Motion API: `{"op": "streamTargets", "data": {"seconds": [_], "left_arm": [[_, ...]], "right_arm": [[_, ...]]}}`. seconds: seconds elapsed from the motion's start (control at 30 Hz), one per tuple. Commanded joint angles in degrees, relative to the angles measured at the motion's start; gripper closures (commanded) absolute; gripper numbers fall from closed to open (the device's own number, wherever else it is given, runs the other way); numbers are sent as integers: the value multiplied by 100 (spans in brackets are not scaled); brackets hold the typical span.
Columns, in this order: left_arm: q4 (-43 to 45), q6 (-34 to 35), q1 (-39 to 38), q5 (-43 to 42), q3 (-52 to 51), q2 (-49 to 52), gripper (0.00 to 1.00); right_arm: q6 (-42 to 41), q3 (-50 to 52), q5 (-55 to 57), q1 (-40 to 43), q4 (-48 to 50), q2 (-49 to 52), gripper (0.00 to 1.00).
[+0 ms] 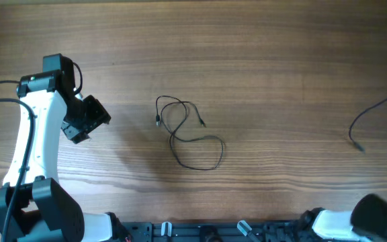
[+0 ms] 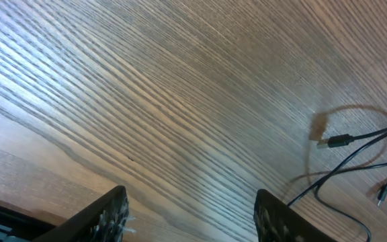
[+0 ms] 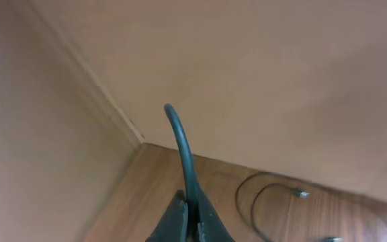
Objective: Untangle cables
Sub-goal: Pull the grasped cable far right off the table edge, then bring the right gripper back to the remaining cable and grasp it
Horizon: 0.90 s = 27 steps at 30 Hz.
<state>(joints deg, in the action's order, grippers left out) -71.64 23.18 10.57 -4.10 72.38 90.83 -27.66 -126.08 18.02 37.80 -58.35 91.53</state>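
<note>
Soft even light; faint sheen on table (image 2: 200,87); right wrist view blurred.

Looped black cable (image 1: 187,131) lies mid-table, left gripper (image 1: 88,121) well left of it; second cable (image 1: 371,117) trails off right.

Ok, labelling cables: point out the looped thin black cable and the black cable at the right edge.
looped thin black cable (image 1: 173,137): overhead view, where its loops cross.
right-edge black cable (image 1: 351,132): overhead view, its bend.

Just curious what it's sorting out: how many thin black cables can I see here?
2: one looped cable at centre, one trailing cable at the right edge, running out of view. More may be hidden.
</note>
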Motion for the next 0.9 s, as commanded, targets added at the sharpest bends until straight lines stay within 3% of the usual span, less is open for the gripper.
{"op": "streamTargets", "data": {"seconds": [0.0, 0.13, 0.2, 0.33, 0.47, 0.5, 0.53, 0.6, 0.63, 0.67, 0.8, 0.87], "left_arm": [[2, -48, 15, 59, 70, -114, 39], [7, -46, 15, 57, 70, -111, 39], [26, -42, 15, 57, 70, -109, 39], [68, -24, 15, 55, 70, -103, 39], [59, -24, 15, 55, 70, -103, 39], [57, -24, 15, 55, 70, -103, 39], [57, -26, 15, 55, 70, -103, 39], [57, -24, 15, 55, 70, -103, 39], [55, -24, 15, 55, 70, -103, 39], [48, -24, 15, 55, 70, -103, 39], [39, -24, 15, 55, 70, -103, 39], [42, -24, 15, 55, 70, -103, 39]], "right_arm": [[-844, -17, -3187, 1224, 496, 699, 96], [-1314, -17, -5097, 2138, 1198, 1443, 96], [-1307, -17, -5425, 2376, 1342, 1681, 96], [-1126, -9, -5200, 2581, 1034, 2144, 96], [-1126, 4, -4129, 2535, -173, 2754, 94], [-1132, 4, -3998, 2516, -409, 2872, 84], [-1145, 4, -3871, 2503, -654, 2999, 69], [-1338, 9, -3628, 2479, -1117, 3187, 27], [-1598, 11, -3449, 2465, -1405, 3265, 10], [-1939, 22, -3303, 2448, -1722, 3322, 0], [-2004, 96, -3307, 2312, -2328, 3353, 0], [-1517, 96, -3427, 2098, -2542, 3353, 0]]}}
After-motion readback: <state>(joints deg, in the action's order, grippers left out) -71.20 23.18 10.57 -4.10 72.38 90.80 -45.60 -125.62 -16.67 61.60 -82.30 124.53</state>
